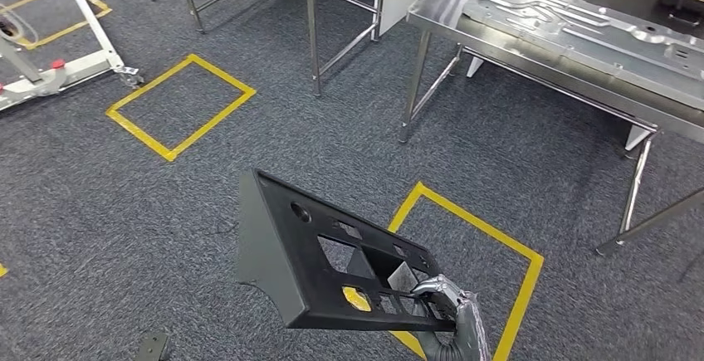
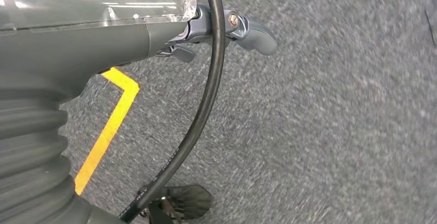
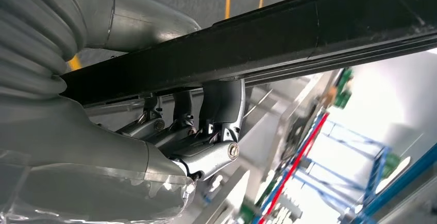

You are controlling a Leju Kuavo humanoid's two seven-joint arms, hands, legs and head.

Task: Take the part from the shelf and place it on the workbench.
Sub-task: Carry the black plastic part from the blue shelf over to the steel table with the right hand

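Carrying a black plastic part [image 1: 332, 257], the robot's right hand [image 1: 444, 299] grips it at one end, fingers hooked through a cutout near the lower corner. The right wrist view shows why the hold works: the dark fingers [image 3: 221, 105] curl over one edge of the panel while the thick grey thumb [image 3: 139, 15] presses from the other side, so the flat piece is clamped rather than balanced. The part is a long, angled panel with several square and round openings. It hangs in the air in front of the robot's body, tilted, its far end pointing away to the left, above grey carpet [image 1: 124, 228]. It is well apart from the workbench [image 1: 581, 41], a steel table at the upper right of the head view that already carries a large flat metal sheet [image 1: 598, 25]. So the part is off the shelf but not yet delivered; the carry across the floor looks like the step in hand.

A yellow taped rectangle [image 1: 477, 249] lies on the carpet under and just beyond the held part, close to the workbench; it probably marks where the robot should stand to set the part down. A second taped rectangle [image 1: 178, 104] lies farther left.

The left hand [image 2: 227, 31] hangs over the carpet holding nothing, its fingers loosely extended, with a black cable [image 2: 203, 110] crossing in front.
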